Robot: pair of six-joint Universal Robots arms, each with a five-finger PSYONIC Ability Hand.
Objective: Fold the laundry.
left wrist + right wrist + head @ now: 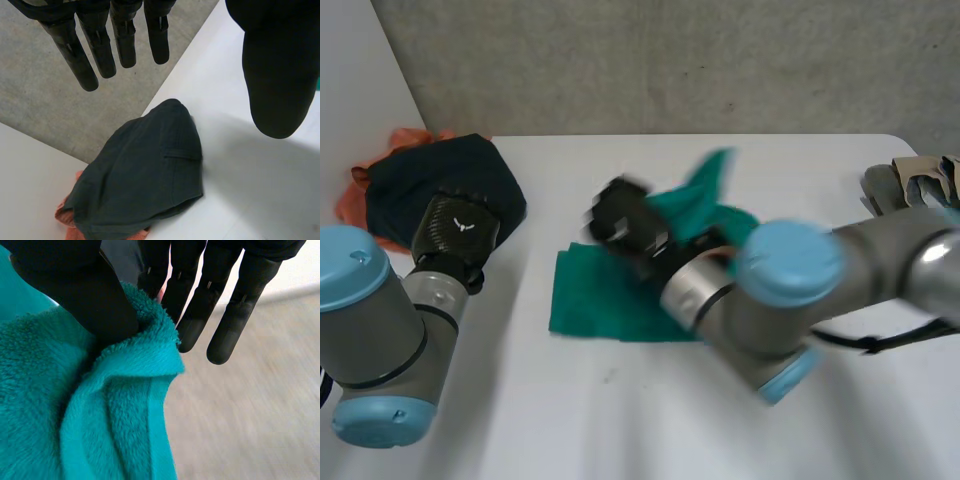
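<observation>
Three laundry lots on white table (620, 420). Teal terry towel (605, 300) lies mid-table, one edge raised off the surface. R hand (95, 295) pinches that raised edge betw. thumb and fingers. L hand (122, 40) hangs above dark navy garment (145, 175), fingers straight, apart from thumb, holding nothing. Garment sits at table's far-left corner, atop crumpled orange cloth (65, 215).

A white table (620, 420) stands against a grey surface (670, 60).
</observation>
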